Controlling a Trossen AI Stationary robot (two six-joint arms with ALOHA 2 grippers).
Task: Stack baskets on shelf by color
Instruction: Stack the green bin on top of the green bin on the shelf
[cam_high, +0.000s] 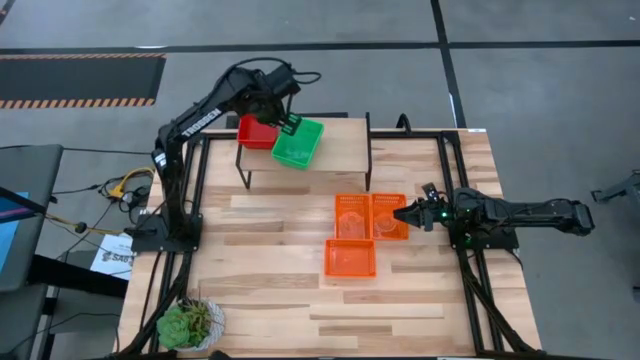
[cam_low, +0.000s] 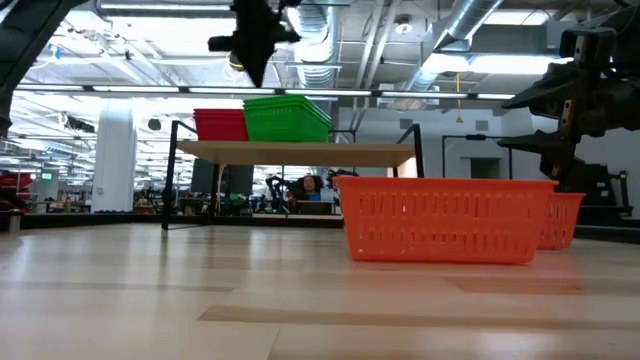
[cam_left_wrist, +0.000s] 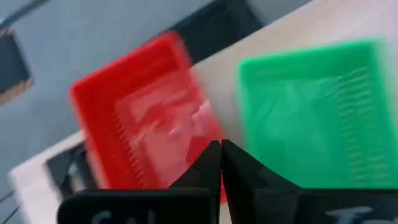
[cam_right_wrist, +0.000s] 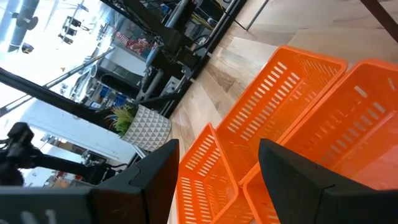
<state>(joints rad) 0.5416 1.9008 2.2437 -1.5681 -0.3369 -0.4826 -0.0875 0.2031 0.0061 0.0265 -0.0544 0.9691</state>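
On the shelf (cam_high: 340, 145), at its left end, stand red baskets (cam_high: 255, 132) and, right beside them, green baskets (cam_high: 298, 143) turned askew; both look nested, how many I cannot tell. My left gripper (cam_left_wrist: 221, 163) is shut and hangs above the gap between red (cam_left_wrist: 140, 118) and green (cam_left_wrist: 317, 112), well clear of them in the low view (cam_low: 258, 70). Three orange baskets lie on the table: two side by side (cam_high: 352, 216) (cam_high: 388, 215), one nearer (cam_high: 350, 258). My right gripper (cam_high: 402, 213) is open at the right-hand orange basket's right edge (cam_right_wrist: 323, 130), touching nothing that I can see.
A potted plant (cam_high: 190, 322) stands at the table's near left corner. The shelf's right half (cam_high: 345, 140) is bare wood on thin black legs (cam_low: 417, 160). Black frame rails (cam_high: 470, 290) run along both sides of the table. Bare tabletop (cam_high: 260, 300) lies left of the orange baskets.
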